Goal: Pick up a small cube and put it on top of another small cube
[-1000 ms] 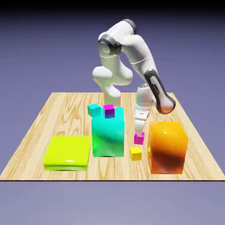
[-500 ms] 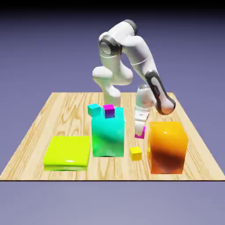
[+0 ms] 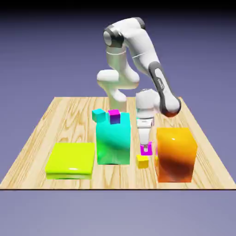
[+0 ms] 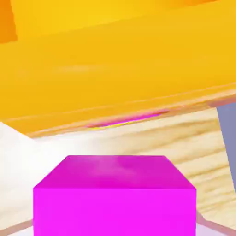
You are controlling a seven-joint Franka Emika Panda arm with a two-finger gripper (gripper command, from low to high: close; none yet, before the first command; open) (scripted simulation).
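**Pink cube in my grip, yellow one waiting below**

The small cube [image 3: 146, 149] sits between my fingertips, my hand [image 3: 146, 152] closed tight on it. It fills the lower middle of the hand view, a flat, bright magenta-pink block with sharp edges and no marking, far smaller than the big blocks around it.

I judge the step in hand to be the carry. The tiny yellow cube [image 3: 143, 161] lies just below my fingertips on the counter [image 3: 69, 115], and looks the natural base. To do this well, I should centre squarely over it, keep the pink faces parallel to the yellow ones, lower gently until they meet, and only then let go.

The big orange block [image 3: 175, 154] stands close beside my hand, filling the top of the hand view, so I must not brush it.
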